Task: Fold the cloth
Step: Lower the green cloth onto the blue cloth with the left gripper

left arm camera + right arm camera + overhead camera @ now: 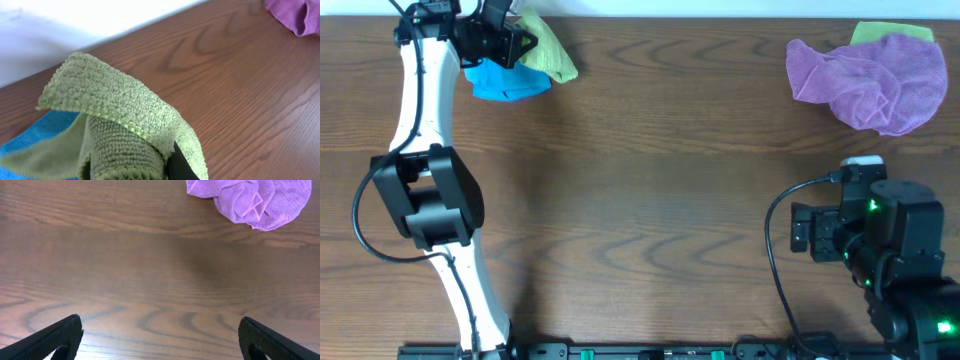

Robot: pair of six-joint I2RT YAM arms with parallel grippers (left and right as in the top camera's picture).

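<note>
Pinching the green cloth [115,110] in the left gripper [515,45], closed on it, at the table's [650,200] far left over a blue cloth [505,82]; hovering the right gripper [160,332] spread wide, empty.

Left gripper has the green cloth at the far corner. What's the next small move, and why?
Probably draw the left gripper toward the front and slightly left, laying the green cloth over the blue one: it is bunched in the grip, overlapping the blue cloth at the far edge of the table, with bare wood nearer.
</note>
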